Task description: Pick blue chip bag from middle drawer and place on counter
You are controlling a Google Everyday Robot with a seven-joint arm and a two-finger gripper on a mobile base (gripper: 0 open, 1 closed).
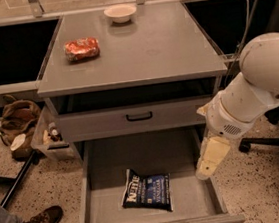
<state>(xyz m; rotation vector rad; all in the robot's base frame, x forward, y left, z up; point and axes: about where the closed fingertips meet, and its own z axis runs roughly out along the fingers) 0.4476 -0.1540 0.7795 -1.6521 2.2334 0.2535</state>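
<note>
We see the middle drawer [102,174] pulled out wide, and we place everything else by it. The one thing it holds is the blue chip bag [147,191]. The bag lies flat on the drawer floor, a little forward of the middle, with its white lettered band toward the left and its body slightly askew. It touches neither side wall.

The gripper [211,158] hangs pointing down over the drawer's right side, near the right wall. It is to the right of the bag and apart from it. The pincer is spread. The white arm [257,87] reaches in from the right of the drawer.

Directly above the drawer's back end is a grey drawer front [95,123] with a black handle [139,116]. Over that lies the counter [143,52]. An orange-red snack bag [82,48] rests on the counter's left part, and a small white bowl [120,12] stands near its far edge. We cannot make out what is in the bowl.

On the floor left of the drawer, a clear plastic bin [46,143] holds a few small items. A brown bag [17,117] slumps further left.
</note>
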